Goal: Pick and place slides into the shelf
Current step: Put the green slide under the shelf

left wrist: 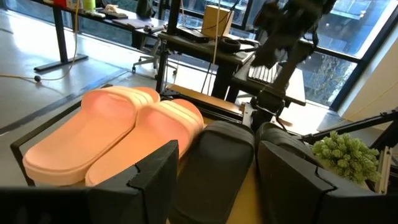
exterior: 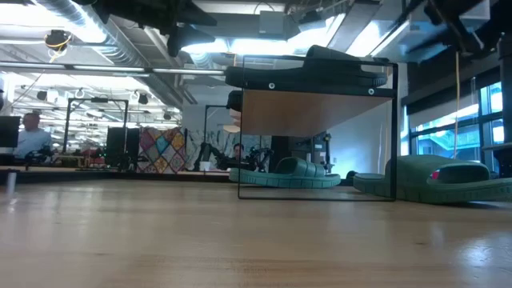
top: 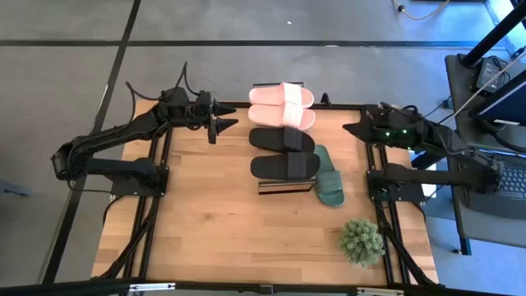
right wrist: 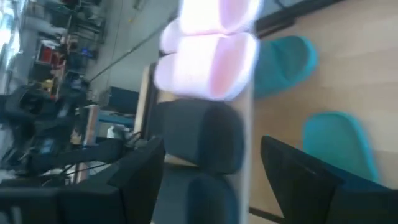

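Note:
The shelf (top: 283, 187) stands mid-table, its wood top (exterior: 316, 112) carrying the pink slides (top: 282, 105) at the far end and the black slides (top: 283, 152) nearer. One green slide (top: 330, 182) lies sole down on the table at the shelf's right. Another green slide (exterior: 292, 172) lies under the top plank. My left gripper (top: 222, 123) hovers open to the left of the pink slides (left wrist: 112, 130), pointing at them. My right gripper (top: 353, 129) hangs open at the table's far right, clear of the slides (right wrist: 199, 143).
A small green potted plant (top: 362, 241) stands near the table's right front corner. A laptop (top: 501, 177) sits on a side stand beyond the right edge. Bare wood (top: 205, 222) spreads over the table's near left part.

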`<state>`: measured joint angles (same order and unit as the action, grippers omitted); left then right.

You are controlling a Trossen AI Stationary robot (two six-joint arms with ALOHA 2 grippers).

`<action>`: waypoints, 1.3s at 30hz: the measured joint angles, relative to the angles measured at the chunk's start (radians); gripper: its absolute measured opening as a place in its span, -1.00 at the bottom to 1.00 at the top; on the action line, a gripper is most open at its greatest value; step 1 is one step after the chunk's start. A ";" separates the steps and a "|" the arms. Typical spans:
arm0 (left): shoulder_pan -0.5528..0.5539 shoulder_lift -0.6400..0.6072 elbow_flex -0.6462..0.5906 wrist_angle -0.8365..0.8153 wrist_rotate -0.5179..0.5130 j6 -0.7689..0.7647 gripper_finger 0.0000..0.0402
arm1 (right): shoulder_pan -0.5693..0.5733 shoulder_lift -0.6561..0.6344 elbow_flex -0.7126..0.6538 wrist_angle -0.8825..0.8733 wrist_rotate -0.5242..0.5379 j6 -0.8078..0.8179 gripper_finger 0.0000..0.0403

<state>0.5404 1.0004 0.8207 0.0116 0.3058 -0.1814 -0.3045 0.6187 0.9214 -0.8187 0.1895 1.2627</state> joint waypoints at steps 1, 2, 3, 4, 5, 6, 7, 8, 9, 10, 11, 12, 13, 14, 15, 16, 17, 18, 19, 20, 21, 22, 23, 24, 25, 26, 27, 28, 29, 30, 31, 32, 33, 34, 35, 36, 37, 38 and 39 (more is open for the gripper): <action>0.000 0.000 0.000 -0.005 0.000 0.001 0.06 | 0.032 0.018 0.022 0.001 0.022 0.006 0.32; 0.000 0.000 0.000 -0.013 0.000 0.005 0.06 | 0.063 0.042 0.043 -0.001 0.027 0.009 0.32; 0.000 0.000 0.000 -0.022 0.000 0.010 0.06 | 0.091 0.067 0.063 -0.001 0.029 0.009 0.32; 0.000 0.000 0.000 -0.031 0.001 0.016 0.06 | 0.119 0.095 0.082 -0.001 0.029 0.007 0.32; 0.000 0.000 0.000 -0.040 0.001 0.025 0.06 | 0.145 0.121 0.100 -0.001 0.029 -0.006 0.32; 0.000 0.000 0.000 -0.047 0.001 0.031 0.06 | 0.169 0.148 0.116 -0.004 0.028 -0.015 0.32; 0.000 0.000 0.000 -0.054 0.001 0.033 0.06 | 0.196 0.175 0.134 -0.009 0.026 -0.027 0.32; 0.000 0.000 0.000 -0.060 0.001 0.034 0.06 | 0.224 0.199 0.151 -0.012 0.027 -0.030 0.32; 0.000 0.000 0.000 -0.065 0.001 0.034 0.06 | 0.251 0.221 0.168 -0.013 0.028 -0.033 0.32; 0.000 0.000 0.000 -0.069 0.001 0.034 0.06 | 0.280 0.242 0.186 -0.015 0.028 -0.033 0.32; 0.000 0.000 0.000 -0.076 0.001 0.034 0.06 | 0.308 0.265 0.206 -0.018 0.028 -0.037 0.32; 0.000 0.000 0.000 -0.083 0.001 0.034 0.06 | 0.337 0.288 0.227 -0.023 0.028 -0.040 0.32; 0.000 0.000 0.000 -0.087 0.001 0.034 0.06 | 0.367 0.311 0.251 -0.032 0.030 -0.040 0.32; 0.000 0.000 0.000 -0.088 0.001 0.034 0.06 | 0.396 0.331 0.279 -0.044 0.044 -0.040 0.32; 0.000 0.000 0.000 -0.089 0.001 0.034 0.06 | 0.426 0.351 0.310 -0.053 0.063 -0.040 0.32; 0.000 0.000 0.000 -0.089 0.001 0.035 0.06 | 0.455 0.370 0.342 -0.065 0.091 -0.041 0.32; 0.001 0.000 0.000 -0.088 0.001 0.035 0.06 | 0.484 0.391 0.376 -0.087 0.119 -0.046 0.32; 0.001 0.000 0.000 -0.088 0.001 0.035 0.06 | 0.510 0.413 0.409 -0.109 0.147 -0.055 0.32; 0.001 0.000 0.000 -0.088 0.001 0.035 0.06 | 0.538 0.439 0.444 -0.126 0.185 -0.070 0.32; 0.001 0.000 0.000 -0.088 0.001 0.036 0.06 | 0.566 0.465 0.479 -0.141 0.223 -0.093 0.32; 0.001 0.000 0.000 -0.088 0.001 0.040 0.06 | 0.592 0.494 0.513 -0.156 0.251 -0.119 0.32; 0.001 0.000 0.000 -0.088 0.001 0.054 0.06 | 0.615 0.523 0.548 -0.174 0.263 -0.149 0.32; 0.001 0.000 0.000 -0.088 0.001 0.071 0.06 | 0.635 0.555 0.584 -0.196 0.264 -0.181 0.32; 0.001 0.000 0.000 -0.088 0.001 0.090 0.06 | 0.654 0.587 0.618 -0.217 0.257 -0.214 0.32; 0.001 0.000 0.000 -0.088 0.001 0.109 0.06 | 0.675 0.619 0.652 -0.246 0.246 -0.242 0.32; 0.001 0.000 0.000 -0.087 0.001 0.125 0.06 | 0.695 0.651 0.686 -0.283 0.241 -0.252 0.32; 0.001 0.000 0.000 -0.088 0.001 0.137 0.06 | 0.713 0.682 0.719 -0.327 0.240 -0.252 0.32; 0.001 0.000 0.000 -0.087 0.001 0.144 0.06 | 0.728 0.713 0.751 -0.383 0.239 -0.242 0.32; 0.001 0.000 0.000 -0.086 0.001 0.152 0.06 | 0.741 0.741 0.779 -0.441 0.237 -0.217 0.32; 0.001 0.000 0.000 -0.086 0.001 0.162 0.06 | 0.755 0.769 0.806 -0.512 0.235 -0.195 0.32; 0.001 0.000 0.000 -0.086 0.001 0.169 0.06 | 0.768 0.795 0.828 -0.580 0.231 -0.173 0.32; 0.001 0.000 0.000 -0.085 0.000 0.176 0.06 | 0.781 0.821 0.846 -0.648 0.220 -0.152 0.32; 0.001 0.000 0.000 -0.082 -0.001 0.184 0.06 | 0.792 0.846 0.860 -0.714 0.200 -0.135 0.32; 0.001 0.000 0.000 -0.081 -0.001 0.190 0.06 | 0.804 0.867 0.865 -0.759 0.184 -0.119 0.32; 0.001 0.000 0.000 -0.081 -0.001 0.192 0.06 | 0.817 0.882 0.862 -0.756 0.174 -0.132 0.32; 0.001 0.000 0.000 -0.081 -0.001 0.192 0.06 | 0.829 0.885 0.843 -0.733 0.170 -0.185 0.32; 0.001 0.000 0.000 -0.080 -0.001 0.192 0.06 | 0.841 0.888 0.829 -0.726 0.166 -0.237 0.32; 0.001 0.000 0.000 -0.079 -0.001 0.192 0.06 | 0.852 0.894 0.817 -0.733 0.164 -0.271 0.32; 0.001 0.000 0.000 -0.078 -0.001 0.192 0.06 | 0.861 0.899 0.807 -0.746 0.165 -0.277 0.32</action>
<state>0.5411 1.0004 0.8207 -0.0669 0.3045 0.0105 0.5561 1.5181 1.7281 -1.5651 0.3546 0.9854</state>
